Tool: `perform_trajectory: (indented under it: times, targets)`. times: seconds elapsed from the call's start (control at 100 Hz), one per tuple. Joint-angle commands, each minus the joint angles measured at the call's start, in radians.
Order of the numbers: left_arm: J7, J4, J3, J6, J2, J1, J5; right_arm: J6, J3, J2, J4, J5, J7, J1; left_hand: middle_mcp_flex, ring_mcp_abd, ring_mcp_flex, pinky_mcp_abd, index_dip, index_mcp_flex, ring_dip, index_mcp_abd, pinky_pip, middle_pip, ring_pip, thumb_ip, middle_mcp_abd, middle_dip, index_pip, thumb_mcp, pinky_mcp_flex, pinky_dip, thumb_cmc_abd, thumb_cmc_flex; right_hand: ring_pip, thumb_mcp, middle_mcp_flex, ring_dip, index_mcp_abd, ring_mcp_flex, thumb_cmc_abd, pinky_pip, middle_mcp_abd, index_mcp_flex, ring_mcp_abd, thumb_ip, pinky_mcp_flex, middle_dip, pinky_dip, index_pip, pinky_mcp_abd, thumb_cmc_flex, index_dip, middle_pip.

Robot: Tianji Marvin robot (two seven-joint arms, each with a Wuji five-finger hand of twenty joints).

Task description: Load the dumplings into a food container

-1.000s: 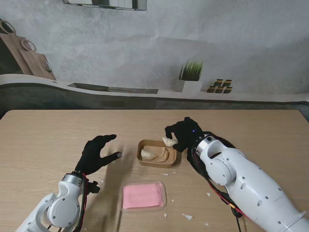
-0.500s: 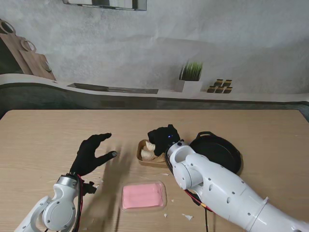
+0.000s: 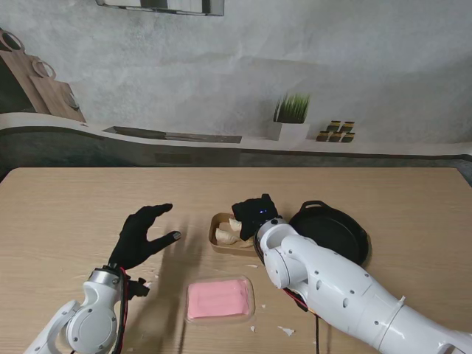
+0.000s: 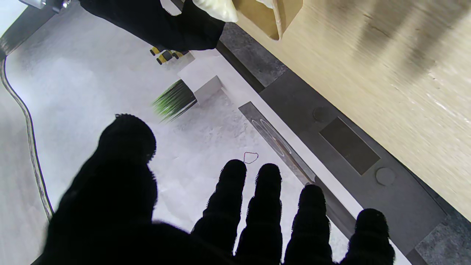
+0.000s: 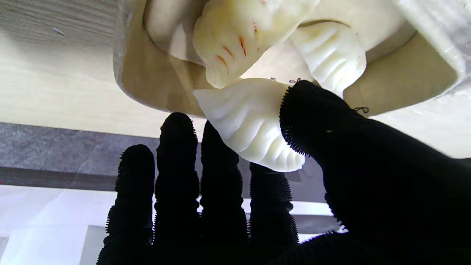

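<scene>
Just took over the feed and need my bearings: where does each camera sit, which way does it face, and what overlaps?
Stand: above the shoulders, looking down at the table; both arms, left hand open, right hand over the container.
Left wrist: along spread fingers toward the far wall.
Right wrist: along fingers pinching a dumpling over the container.
Shared: all three show the container.
</scene>
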Motion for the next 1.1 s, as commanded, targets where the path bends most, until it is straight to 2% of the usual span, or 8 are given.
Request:
perform_trajectory:
  times: [0.0, 0.05, 0.4, 0.58, 0.65, 0.77, 0.9, 1.09]
  targets:
    - [-0.018, -0.011, 0.004, 0.005, -0.004, 0.002, -0.001, 0.001, -0.007, -0.001, -0.021, -0.005, 0.020, -0.002, 0.004, -0.012, -0.015, -0.019, 0.006, -0.002, -0.007, -0.004, -0.014, 0.000, 0.003, 0.004, -0.011, -0.009, -0.004, 0.005, -0.007, 0.015, 0.008, 0.000, -0.002, 0.032, -0.042, 0.019, 0.032, -0.045, 0.060, 0.007, 0.006, -0.027, 0.005, 0.117, -0.036, 0.032, 0.017, -0.044, -0.018, -0.048, 0.019, 0.024]
    - [-0.019, -0.011, 0.005, 0.006, -0.004, 0.002, -0.003, 0.006, -0.011, 0.004, -0.031, -0.013, 0.038, -0.001, 0.004, -0.013, -0.014, -0.020, 0.006, -0.001, -0.007, -0.006, -0.014, 0.000, 0.004, 0.004, -0.012, -0.008, -0.003, 0.004, -0.008, 0.014, 0.009, -0.001, -0.014, 0.014, -0.106, 0.020, 0.058, -0.083, 0.085, -0.004, 0.009, -0.062, 0.010, 0.188, -0.058, 0.069, 0.023, -0.113, -0.023, -0.078, 0.112, -0.012]
    - [-0.027, -0.021, -0.003, 0.007, 0.000, 0.007, 0.012, 0.032, 0.041, 0.022, -0.132, -0.026, 0.085, -0.051, 0.007, -0.011, -0.015, -0.018, 0.011, 0.035, -0.007, -0.006, -0.014, -0.001, 0.003, 0.005, -0.002, -0.009, 0.008, 0.015, -0.007, 0.014, -0.006, 0.021, -0.105, -0.169, -0.591, -0.013, 0.125, -0.391, 0.192, -0.103, 0.027, -0.387, -0.024, 0.195, -0.196, 0.027, 0.060, -0.176, -0.100, -0.183, 0.052, -0.096]
    - [-0.035, -0.053, -0.033, 0.025, 0.009, 0.038, 0.075, -0.023, 0.191, 0.059, -0.299, -0.122, 0.138, -0.193, 0.042, -0.011, -0.008, -0.020, 0.223, 0.155, 0.011, 0.014, -0.008, 0.047, 0.031, -0.004, 0.005, 0.042, 0.259, 0.095, 0.001, 0.018, -0.043, 0.006, -0.088, -0.286, -0.546, -0.011, 0.151, -0.376, 0.271, -0.110, 0.045, -0.347, -0.008, 0.202, -0.190, 0.035, 0.078, -0.162, -0.099, -0.242, 0.055, -0.058]
    - [-0.036, -0.064, -0.046, 0.038, 0.016, 0.057, 0.127, -0.046, 0.251, 0.068, -0.365, -0.144, 0.148, -0.265, 0.094, 0.015, 0.039, -0.010, 0.281, 0.198, 0.120, 0.030, 0.019, 0.122, 0.157, -0.007, 0.018, 0.119, 0.293, 0.103, 0.020, 0.049, -0.040, -0.005, -0.069, -0.305, -0.497, -0.003, 0.167, -0.347, 0.301, -0.100, 0.059, -0.309, 0.007, 0.204, -0.173, 0.045, 0.087, -0.150, -0.091, -0.257, 0.063, -0.033]
    - [-0.083, -0.089, -0.075, 0.051, 0.033, 0.106, 0.197, -0.066, 0.338, 0.083, -0.478, -0.186, 0.195, -0.391, 0.204, 0.047, 0.063, -0.006, 0.279, 0.350, 0.231, 0.051, 0.027, 0.225, 0.301, -0.010, 0.029, 0.272, 0.290, 0.088, 0.016, 0.085, -0.025, -0.009, -0.038, -0.314, -0.406, 0.011, 0.170, -0.283, 0.347, -0.062, 0.087, -0.206, 0.042, 0.206, -0.134, 0.051, 0.109, -0.142, -0.064, -0.275, 0.076, -0.023]
    - [-0.142, -0.111, -0.087, 0.081, 0.050, 0.156, 0.256, -0.063, 0.397, 0.095, -0.566, -0.205, 0.249, -0.511, 0.196, 0.029, 0.034, -0.024, 0.265, 0.490, 0.200, 0.053, -0.003, 0.156, 0.276, -0.010, 0.017, 0.268, 0.276, 0.049, -0.023, 0.072, -0.006, -0.009, -0.010, -0.303, -0.313, 0.024, 0.166, -0.208, 0.379, -0.013, 0.112, -0.096, 0.078, 0.199, -0.086, 0.055, 0.131, -0.163, -0.032, -0.293, 0.088, -0.029]
    - [-0.198, -0.114, -0.059, 0.146, 0.059, 0.178, 0.253, 0.009, 0.400, 0.099, -0.608, -0.223, 0.260, -0.601, 0.140, 0.005, -0.008, -0.037, 0.232, 0.504, 0.162, 0.075, -0.049, 0.128, 0.224, -0.008, 0.005, 0.229, 0.194, 0.016, -0.014, -0.008, 0.003, 0.000, 0.001, -0.288, -0.289, 0.030, 0.170, -0.190, 0.397, 0.011, 0.126, -0.051, 0.100, 0.191, -0.076, 0.062, 0.138, -0.192, -0.011, -0.301, 0.096, -0.027]
